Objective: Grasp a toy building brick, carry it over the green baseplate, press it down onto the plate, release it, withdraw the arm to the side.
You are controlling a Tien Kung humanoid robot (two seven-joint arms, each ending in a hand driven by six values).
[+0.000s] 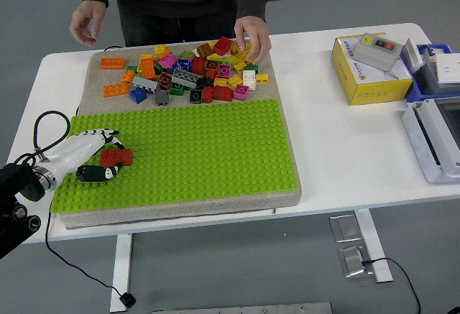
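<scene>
The robot's white-and-black left hand (92, 157) lies low over the near-left part of the flat, studded green plastic baseplate (194, 152), its fingers (108, 139) curled around a small red rectangular toy brick (116, 157), with the thumb on the brick's near side. The red brick is held just above the baseplate's studs, close to the plate's left edge. The black arm (18, 199) reaches in from off the baseplate's near-left corner.

Just beyond the baseplate's far edge, on the same grey foam mat (97, 73), lies a heap of loose bricks in many colours (190, 71). At the heap's far-right end a person's hand (251, 35) reaches down among the bricks; the person's other hand (88, 21) hangs beyond the mat's far-left corner. Well to the right of the baseplate a yellow cardboard box (368, 73) stands on the white table (338, 149).
</scene>
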